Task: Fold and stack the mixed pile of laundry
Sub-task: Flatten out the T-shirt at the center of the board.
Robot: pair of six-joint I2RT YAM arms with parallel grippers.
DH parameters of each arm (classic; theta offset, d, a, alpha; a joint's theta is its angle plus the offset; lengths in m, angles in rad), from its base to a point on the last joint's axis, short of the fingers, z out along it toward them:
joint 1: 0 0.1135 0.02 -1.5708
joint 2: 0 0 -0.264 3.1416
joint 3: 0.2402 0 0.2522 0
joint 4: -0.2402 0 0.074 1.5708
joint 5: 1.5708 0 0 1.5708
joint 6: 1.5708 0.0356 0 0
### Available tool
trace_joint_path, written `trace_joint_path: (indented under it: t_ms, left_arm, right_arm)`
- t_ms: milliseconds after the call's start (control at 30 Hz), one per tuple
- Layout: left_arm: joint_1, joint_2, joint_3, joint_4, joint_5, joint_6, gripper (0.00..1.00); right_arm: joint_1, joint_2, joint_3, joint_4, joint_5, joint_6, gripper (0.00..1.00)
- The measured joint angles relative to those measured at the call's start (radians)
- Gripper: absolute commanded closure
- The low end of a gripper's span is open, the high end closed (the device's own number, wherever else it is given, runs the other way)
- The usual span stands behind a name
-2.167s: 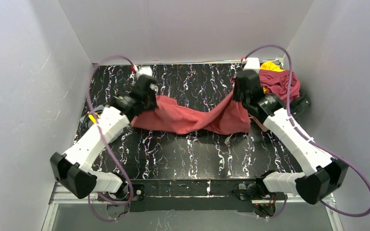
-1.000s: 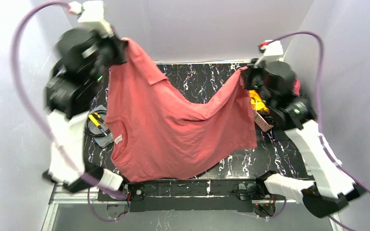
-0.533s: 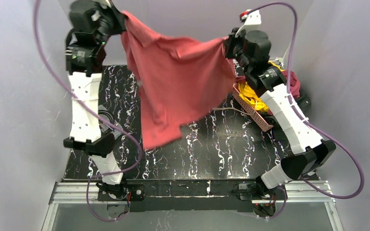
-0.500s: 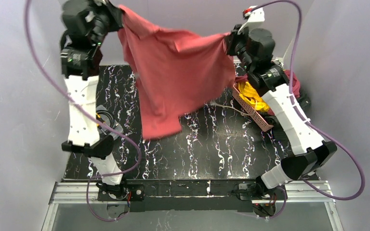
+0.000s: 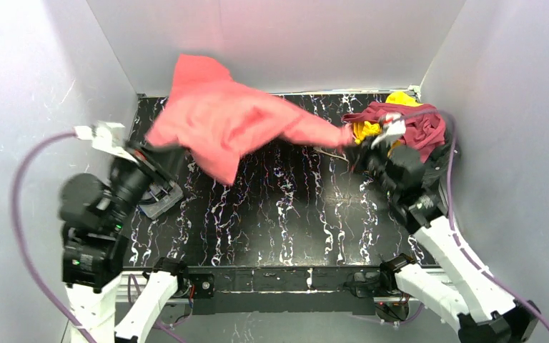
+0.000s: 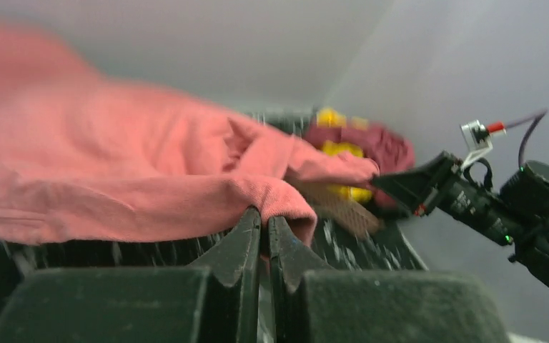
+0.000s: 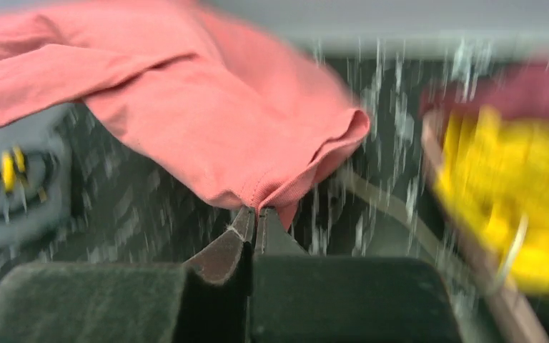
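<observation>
The salmon-red shirt point(image 5: 229, 121) hangs stretched between both grippers over the back half of the table, bunched and blurred by motion. My left gripper point(image 5: 159, 148) is shut on its left edge, and its fingertips pinch the hem in the left wrist view point(image 6: 264, 216). My right gripper point(image 5: 357, 141) is shut on the shirt's right corner, seen in the right wrist view point(image 7: 257, 212). The rest of the pile sits at the back right: the dark maroon garment point(image 5: 416, 125) over the bright yellow one point(image 5: 365, 131). The charcoal-black garment is hard to tell apart there.
A thin cream cord point(image 5: 329, 152) lies on the black marbled table point(image 5: 286, 214) near the pile. A grey tray with a yellow-handled tool point(image 5: 161, 198) sits at the left edge. White walls close in the left, back and right sides.
My left arm has risen high above the table, and my right arm is still well above it. The shirt has swung up with them and now hangs in the air over the table's back half.
</observation>
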Motion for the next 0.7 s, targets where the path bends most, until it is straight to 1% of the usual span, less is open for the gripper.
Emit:
trace_joint_path:
  t_ms: [33,67,100,133,167,200,233,267,300,400,467,600,700]
  left_arm:
    - [0.000,-0.064,-0.106,-0.033,0.015,-0.035,0.98]
    - [0.000,-0.118,-0.208,-0.082,0.029,-0.072,0.89]
    - [0.000,-0.165,-0.307,-0.148,0.042,-0.106,0.72]
    - [0.000,-0.198,-0.391,-0.224,0.058,-0.134,0.53]
    - [0.000,-0.225,-0.472,-0.311,0.079,-0.159,0.40]
    - [0.000,-0.246,-0.536,-0.393,0.097,-0.179,0.29]
    - [0.000,-0.265,-0.585,-0.472,0.112,-0.198,0.22]
    - [0.000,-0.290,-0.618,-0.550,0.122,-0.217,0.17]
    - [0.000,-0.315,-0.630,-0.605,0.129,-0.232,0.15]
    - [0.000,-0.425,-0.614,-0.714,0.134,-0.268,0.14]
    - [0.000,-0.449,-0.592,-0.749,0.134,-0.283,0.14]
    - [0.000,-0.389,-0.613,-0.763,0.129,-0.302,0.17]
    - [0.000,-0.328,-0.673,-0.752,0.100,-0.320,0.19]
  right_arm:
    - [0.000,-0.051,-0.092,-0.035,-0.003,0.042,0.75]
    - [0.000,-0.101,-0.177,-0.086,-0.005,0.081,0.61]
    - [0.000,-0.151,-0.251,-0.150,-0.007,0.124,0.39]
    - [0.000,-0.200,-0.313,-0.222,-0.010,0.160,0.20]
    - [0.000,-0.240,-0.346,-0.281,-0.014,0.196,0.08]
    - [0.000,-0.283,-0.372,-0.345,-0.016,0.226,0.03]
    - [0.000,-0.322,-0.378,-0.409,-0.018,0.251,0.02]
    - [0.000,-0.353,-0.377,-0.449,-0.018,0.271,0.01]
    - [0.000,-0.373,-0.371,-0.475,-0.019,0.281,0.01]
    - [0.000,-0.387,-0.318,-0.536,-0.020,0.303,0.01]
    - [0.000,-0.353,-0.278,-0.552,-0.026,0.302,0.07]
    - [0.000,-0.198,-0.223,-0.545,-0.071,0.280,0.18]
    - [0.000,-0.083,-0.226,-0.543,-0.107,0.269,0.22]
